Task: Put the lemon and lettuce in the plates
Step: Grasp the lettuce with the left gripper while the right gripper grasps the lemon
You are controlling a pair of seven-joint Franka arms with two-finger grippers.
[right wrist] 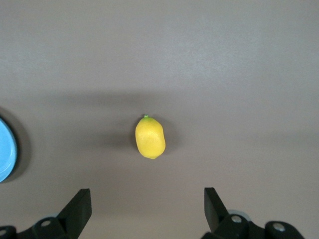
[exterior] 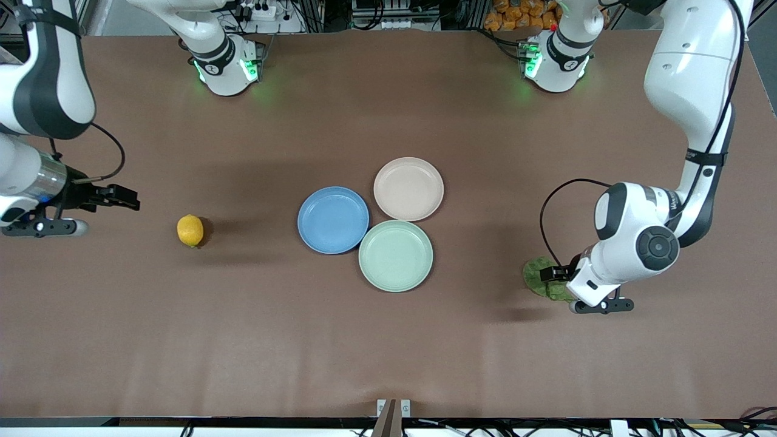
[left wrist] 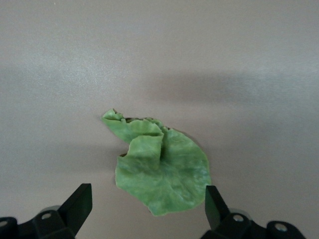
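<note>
The yellow lemon (exterior: 190, 230) lies on the brown table toward the right arm's end; it also shows in the right wrist view (right wrist: 150, 138). My right gripper (exterior: 124, 200) (right wrist: 147, 195) is open and empty, held above the table beside the lemon. The crinkled green lettuce (exterior: 537, 274) (left wrist: 159, 169) lies toward the left arm's end. My left gripper (exterior: 553, 273) (left wrist: 148, 193) is open and empty, low over the lettuce's edge, one finger on each side of the leaf. The blue plate (exterior: 333, 219) and the beige-pink plate (exterior: 408, 189) sit empty at mid-table.
A pale mint-green plate (exterior: 396, 255), empty, touches both other plates and lies nearer the front camera. The blue plate's rim (right wrist: 6, 149) shows at the edge of the right wrist view. Bare table surrounds the lemon and the lettuce.
</note>
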